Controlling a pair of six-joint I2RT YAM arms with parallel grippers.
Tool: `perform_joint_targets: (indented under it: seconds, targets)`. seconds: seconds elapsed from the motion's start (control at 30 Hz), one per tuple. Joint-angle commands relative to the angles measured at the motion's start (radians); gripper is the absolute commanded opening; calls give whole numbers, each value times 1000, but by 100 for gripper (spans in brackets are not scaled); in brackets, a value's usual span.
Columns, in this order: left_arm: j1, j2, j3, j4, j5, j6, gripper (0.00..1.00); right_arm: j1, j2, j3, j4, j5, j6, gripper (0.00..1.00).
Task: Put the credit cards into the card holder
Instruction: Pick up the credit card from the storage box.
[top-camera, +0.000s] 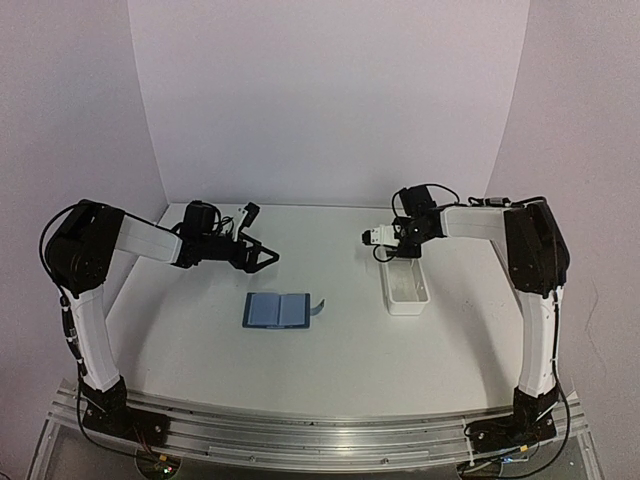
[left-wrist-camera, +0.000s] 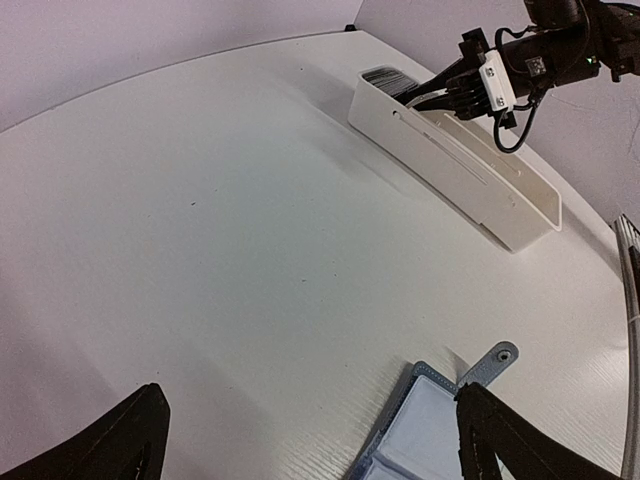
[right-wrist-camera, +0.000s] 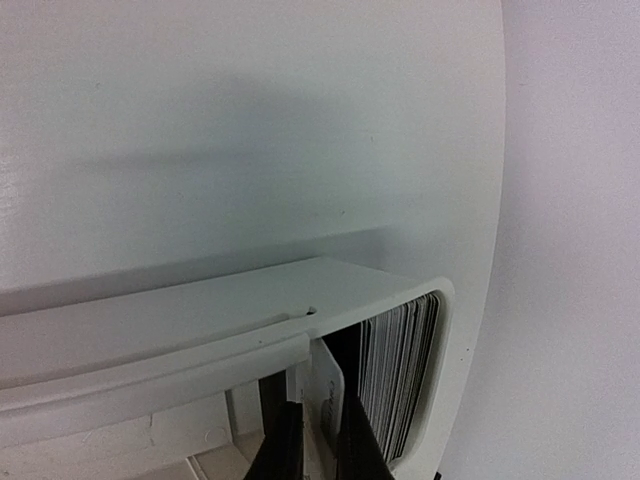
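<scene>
Fingers (right-wrist-camera: 285, 445) of right gripper (right-wrist-camera: 318, 425) nearly together, around one pale credit card (right-wrist-camera: 330, 380) beside card stack (right-wrist-camera: 400, 370) at end of white tray (right-wrist-camera: 180, 320). Left gripper (left-wrist-camera: 308, 400) jaws wide apart, near card holder (top-camera: 277, 310), which lies open mid-table. Risk: thin edge grip slips, or neighbouring cards drag out.

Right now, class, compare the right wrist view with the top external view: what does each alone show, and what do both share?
Only the right wrist view shows the stack of dark-edged cards standing on edge at the end of the long white rectangular tray, and the right arm's jaws slightly open around one pale card. Only the top external view shows the open dark-blue folding card holder and the left arm's jaws spread wide, empty. Both show that tray and the white table.
</scene>
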Motion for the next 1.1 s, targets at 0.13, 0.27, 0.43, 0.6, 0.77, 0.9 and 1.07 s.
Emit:
perform_joint_targets:
  seconds: [0.13,0.27,0.43,0.6,0.77,0.9,1.07]
  targets:
    - [8,2,34,-18,6,16,99,8,22,45,-37,7,8,5]
    - [12,2,36,-25,0,18,100,9,30,52,-37,13,12,0]
    - [14,-1,39,-30,13,18,99,8,10,83,-83,3,46,0]
    - [14,-5,41,-26,32,19,99,8,-13,172,-171,-42,105,0]
    - [16,-23,33,-27,49,29,99,8,-36,220,-248,-49,139,0]
    - [16,-38,26,-29,55,39,100,9,-53,239,-280,-54,182,0]
    - [16,-59,20,-26,60,46,100,8,-79,262,-296,-63,231,0]
